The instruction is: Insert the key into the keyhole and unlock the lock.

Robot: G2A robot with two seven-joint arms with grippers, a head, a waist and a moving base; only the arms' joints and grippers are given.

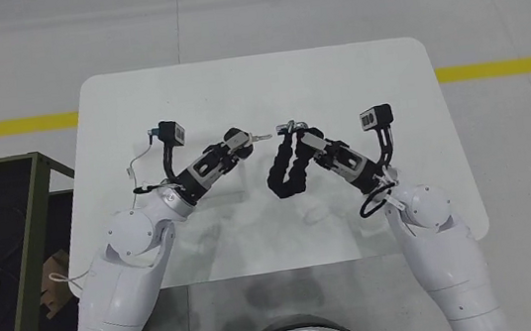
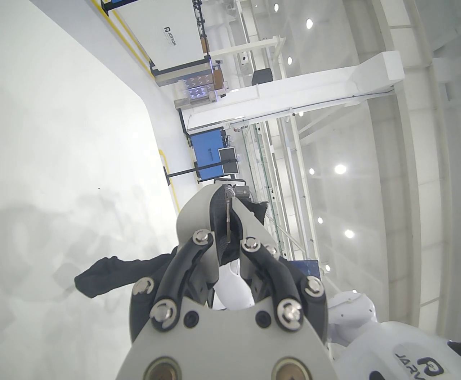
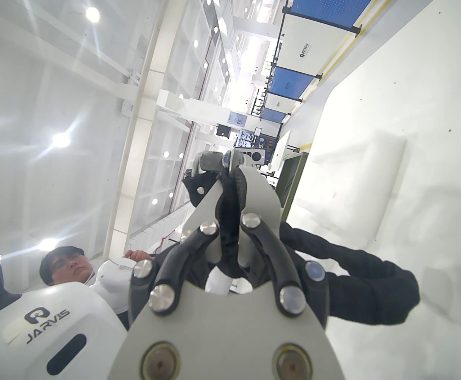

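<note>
From my seat I see a white table (image 1: 354,75) with rounded corners on a pale grey floor (image 1: 227,10); a yellow line (image 1: 1,127) runs across the floor on either side of it; a dark green rack (image 1: 10,197) stands just beside the table's left edge; round ceiling lights (image 2: 340,168) glow among white beams (image 2: 324,97); blue panels (image 3: 326,9) and a white cabinet (image 2: 158,32) stand farther off.

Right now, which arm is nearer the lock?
Right. The right jaws grip the lock; the left jaws hold the key just short of it.
</note>
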